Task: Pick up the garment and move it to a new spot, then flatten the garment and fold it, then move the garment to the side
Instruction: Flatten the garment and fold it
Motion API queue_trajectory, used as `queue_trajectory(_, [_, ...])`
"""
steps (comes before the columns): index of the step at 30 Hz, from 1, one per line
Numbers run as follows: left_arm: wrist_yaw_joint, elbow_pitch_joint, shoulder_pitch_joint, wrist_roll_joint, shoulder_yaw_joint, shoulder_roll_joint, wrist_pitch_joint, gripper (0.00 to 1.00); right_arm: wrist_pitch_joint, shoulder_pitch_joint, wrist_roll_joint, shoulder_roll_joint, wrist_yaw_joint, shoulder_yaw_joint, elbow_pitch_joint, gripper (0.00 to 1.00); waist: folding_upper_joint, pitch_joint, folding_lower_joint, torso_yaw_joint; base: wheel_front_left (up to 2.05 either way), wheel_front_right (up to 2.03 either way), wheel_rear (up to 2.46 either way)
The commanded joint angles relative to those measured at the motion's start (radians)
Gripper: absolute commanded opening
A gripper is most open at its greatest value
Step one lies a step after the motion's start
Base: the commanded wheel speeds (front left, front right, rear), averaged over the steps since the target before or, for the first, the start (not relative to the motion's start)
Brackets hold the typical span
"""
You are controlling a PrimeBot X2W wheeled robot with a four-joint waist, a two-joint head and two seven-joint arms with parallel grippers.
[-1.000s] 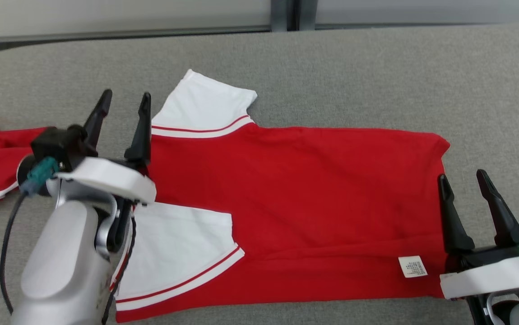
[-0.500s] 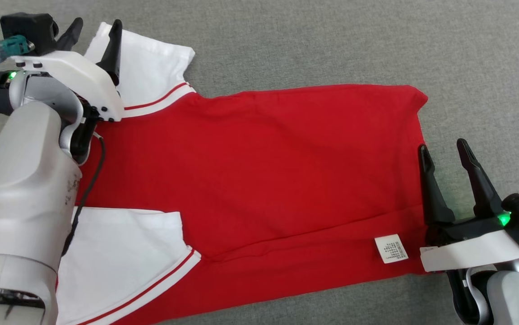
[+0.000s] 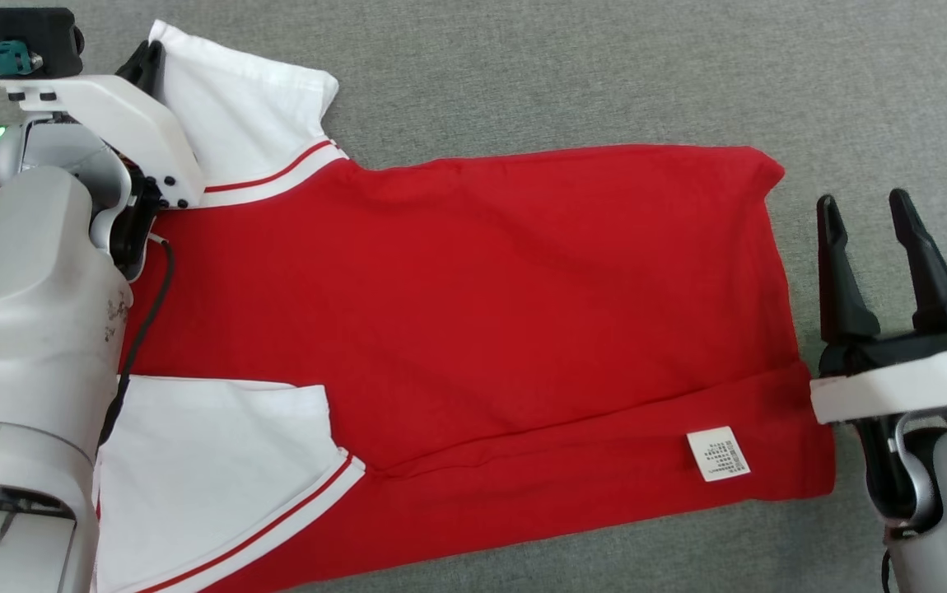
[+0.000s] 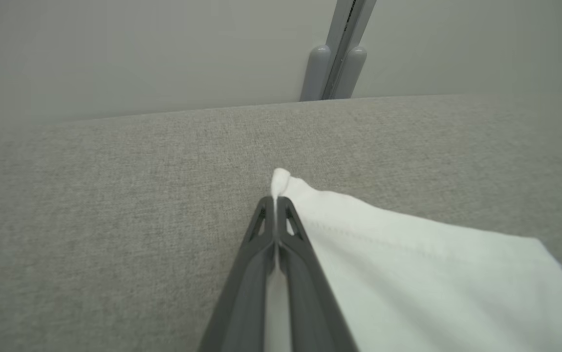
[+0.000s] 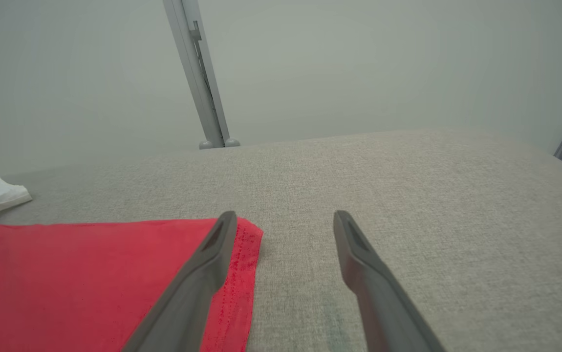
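Observation:
The garment is a red shirt with white sleeves, spread flat on the grey table. My left gripper sits at the far left sleeve, shut on that sleeve's outer corner. The left wrist view shows the left gripper pinching a small tuft of white sleeve between its closed fingers. My right gripper stands open just beyond the shirt's right hem, nothing in it. In the right wrist view, the right gripper has one finger over the red hem corner and the other over bare table.
The grey fabric table stretches beyond the shirt. The near sleeve lies folded onto the shirt by my left forearm. A white label sits near the hem. A grey post and pale wall stand behind the table.
My left gripper reached the far sleeve corner and closed on it. The right gripper shifted rightward, off the hem. The head camera tilted down since a second ago.

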Motion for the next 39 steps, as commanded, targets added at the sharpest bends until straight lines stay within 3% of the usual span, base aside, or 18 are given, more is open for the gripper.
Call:
queue_trajectory(1, [-0.005, 0.000, -0.028, -0.008, -0.005, -0.002, -0.015, 0.00, 0.011, -0.039, 0.013, -0.016, 0.000, 0.002, 0.019, 1.00, 0.0000, 0.002, 0.0000, 0.015, 0.00, 0.00, 0.00])
queue_trajectory(9, [-0.004, -0.044, -0.054, -0.055, -0.066, -0.040, -0.078, 0.00, 0.085, -0.230, 0.096, -0.101, 0.000, 0.090, 0.215, 1.00, 0.0000, 0.025, 0.0000, 0.083, 0.00, 0.00, 0.00])
queue_trajectory(15, [-0.004, -0.081, -0.028, -0.111, -0.114, -0.039, -0.124, 0.00, 0.189, -0.257, 0.159, -0.155, 0.000, 0.157, 0.311, 1.00, 0.0000, 0.014, 0.0000, 0.114, 0.00, 0.00, 0.00])
queue_trajectory(16, [-0.004, -0.088, -0.024, -0.121, -0.120, -0.037, -0.132, 0.00, 0.209, -0.252, 0.172, -0.162, 0.000, 0.169, 0.316, 0.47, 0.0000, 0.010, 0.0000, 0.116, 0.00, 0.00, 0.00])
queue_trajectory(17, [-0.004, -0.095, -0.019, -0.132, -0.126, -0.033, -0.141, 0.00, 0.231, -0.246, 0.181, -0.169, 0.000, 0.178, 0.322, 0.23, 0.0000, 0.006, 0.0000, 0.118, 0.00, 0.00, 0.00])
queue_trajectory(18, [-0.004, -0.095, -0.019, -0.132, -0.126, -0.033, -0.141, 0.00, 0.231, -0.246, 0.181, -0.169, 0.000, 0.178, 0.322, 0.23, 0.0000, 0.006, 0.0000, 0.118, 0.00, 0.00, 0.00])
queue_trajectory(19, [-0.004, -0.100, -0.013, -0.141, -0.131, -0.030, -0.149, 0.00, 0.247, -0.240, 0.196, -0.173, 0.000, 0.184, 0.321, 0.00, 0.0000, 0.002, 0.0000, 0.120, 0.00, 0.00, 0.00])
queue_trajectory(24, [-0.004, -0.139, 0.022, -0.180, -0.157, -0.017, -0.189, 0.00, 0.297, -0.208, 0.233, -0.211, -0.001, 0.191, 0.281, 0.00, 0.0000, -0.019, 0.0000, 0.133, 0.00, 0.00, 0.00])
queue_trajectory(39, [-0.002, -0.365, 0.146, -0.200, -0.116, 0.036, -0.224, 0.00, 0.158, -0.184, 0.194, -0.193, -0.001, 0.054, 0.164, 0.00, 0.0000, -0.090, 0.0000, 0.156, 0.00, 0.00, 0.00])
